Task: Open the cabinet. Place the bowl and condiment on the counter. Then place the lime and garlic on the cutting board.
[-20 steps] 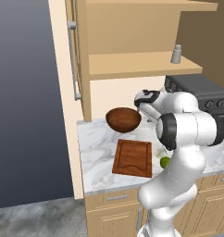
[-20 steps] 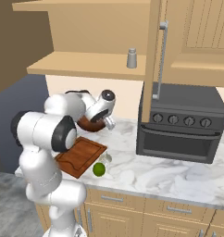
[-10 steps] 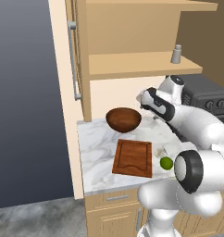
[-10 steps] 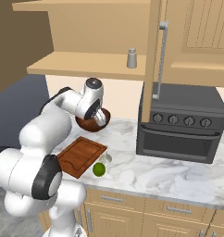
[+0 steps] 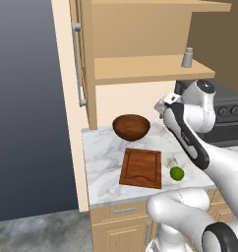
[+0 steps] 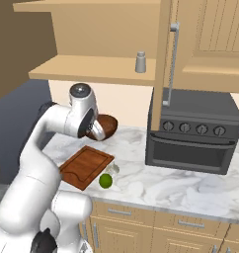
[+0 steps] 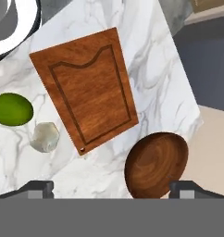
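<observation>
The dark wooden bowl (image 5: 131,126) (image 7: 155,164) stands on the marble counter (image 5: 101,157) behind the cutting board (image 5: 140,167) (image 7: 86,88). The lime (image 5: 176,173) (image 7: 12,109) and the garlic (image 5: 170,161) (image 7: 45,137) lie on the counter just right of the board. My gripper (image 7: 113,190) hangs above the bowl's right side, open, with nothing between its fingers. In the left base view the gripper (image 5: 163,106) sits right of the bowl. The grey condiment shaker (image 5: 188,57) (image 6: 140,62) stands on the shelf of the open cabinet (image 5: 140,69).
One cabinet door (image 5: 72,64) swings out at the left, the other (image 6: 200,39) hangs over a dark oven (image 6: 190,131) on the counter's right. The counter's front edge runs close below the board. Low cabinets with drawers sit underneath.
The arm's elbow has swung down and to the right while the hand stays near the bowl's right side. The bowl, board, lime and garlic have not moved.
</observation>
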Controlling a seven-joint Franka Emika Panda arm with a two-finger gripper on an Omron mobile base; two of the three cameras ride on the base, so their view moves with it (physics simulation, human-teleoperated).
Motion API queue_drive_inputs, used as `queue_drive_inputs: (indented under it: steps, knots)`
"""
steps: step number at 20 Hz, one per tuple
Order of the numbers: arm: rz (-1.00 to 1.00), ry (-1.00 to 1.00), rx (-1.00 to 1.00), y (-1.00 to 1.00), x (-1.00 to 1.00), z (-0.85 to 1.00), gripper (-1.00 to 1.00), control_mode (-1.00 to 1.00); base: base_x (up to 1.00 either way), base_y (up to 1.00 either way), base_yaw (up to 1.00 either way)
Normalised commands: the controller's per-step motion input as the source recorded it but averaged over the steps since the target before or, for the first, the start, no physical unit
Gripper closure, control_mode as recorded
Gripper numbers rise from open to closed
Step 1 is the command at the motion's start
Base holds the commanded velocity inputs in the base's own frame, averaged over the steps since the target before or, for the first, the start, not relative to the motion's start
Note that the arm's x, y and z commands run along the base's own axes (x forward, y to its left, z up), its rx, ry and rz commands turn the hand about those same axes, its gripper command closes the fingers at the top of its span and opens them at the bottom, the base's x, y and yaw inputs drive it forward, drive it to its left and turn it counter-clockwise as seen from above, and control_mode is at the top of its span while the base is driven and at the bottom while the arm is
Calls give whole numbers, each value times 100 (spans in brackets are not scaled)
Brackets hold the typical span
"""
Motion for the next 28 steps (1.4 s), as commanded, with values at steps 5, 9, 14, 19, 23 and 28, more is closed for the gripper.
queue_drive_inputs:
  steps: [5,9,14,19,23,28]
  knots:
    - [0,-24,-19,-17,-77,85,-100,-100,0,0,0]
    - [0,-30,-24,-32,-56,93,-100,-100,0,0,0]
    - [4,-14,-15,-33,-49,100,-100,-100,0,0,0]
    - [1,-7,-21,-7,-5,100,-100,-100,0,0,0]
    - [-1,3,-17,-1,25,92,-100,-100,0,0,0]
    - [-3,1,-17,-24,75,20,-100,-100,0,0,0]
